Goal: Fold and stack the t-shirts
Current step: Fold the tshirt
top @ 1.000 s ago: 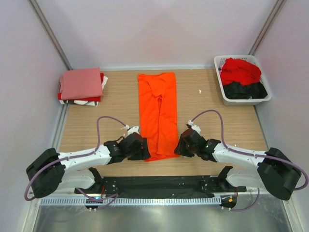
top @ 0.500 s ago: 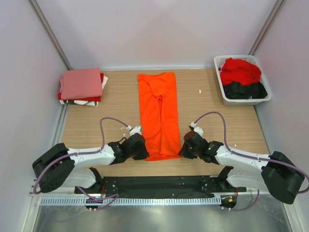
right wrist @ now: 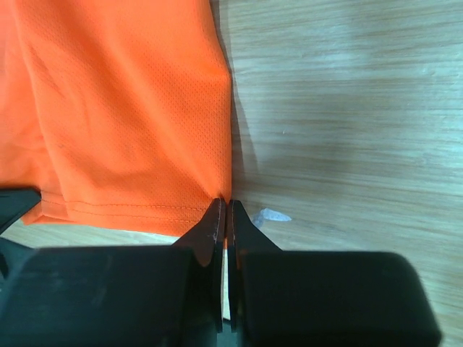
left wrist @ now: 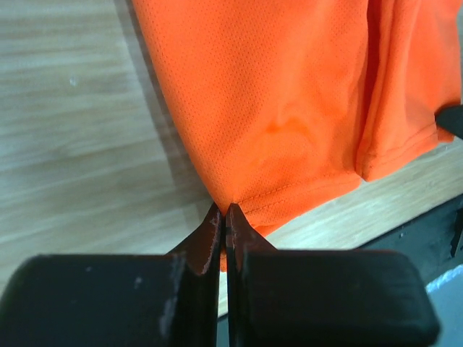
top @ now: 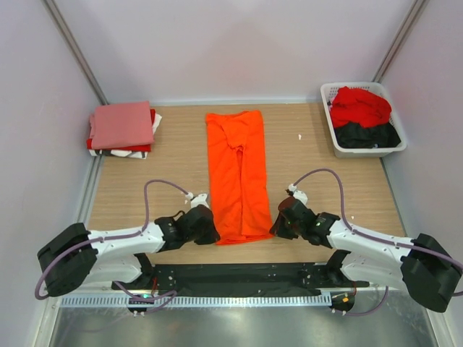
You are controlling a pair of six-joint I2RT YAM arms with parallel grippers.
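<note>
We have the bright orange cloth t-shirt (top: pixel 237 170) lying as a long narrow strip down the middle of the light wooden table (top: pixel 325 188), with its sides folded in and its hem at the near edge. Our left gripper (top: pixel 215 233) is pinched closed on the near left hem corner. Our right gripper (top: pixel 275 228) is pinched closed on the near right one. Both wrist views show the stitched hem caught at the very fingertips, with the jaws pressed together.

The step in hand, we judge, is the straightening pull, drawing the t-shirt by its hem toward the near edge. To do it well, we pull both corners together and level, keeping them low over the table. We hold the hem taut between the arms so it cannot sag, then lay it square on the table. The bite looks shallow, so we move slowly.

The folded stack, topped by a salmon-pink t-shirt (top: pixel 121 124), sits at far left. A red t-shirt (top: pixel 359 105) and a black t-shirt (top: pixel 369 135) wait in the white slatted plastic basket (top: pixel 372 151) at far right.
</note>
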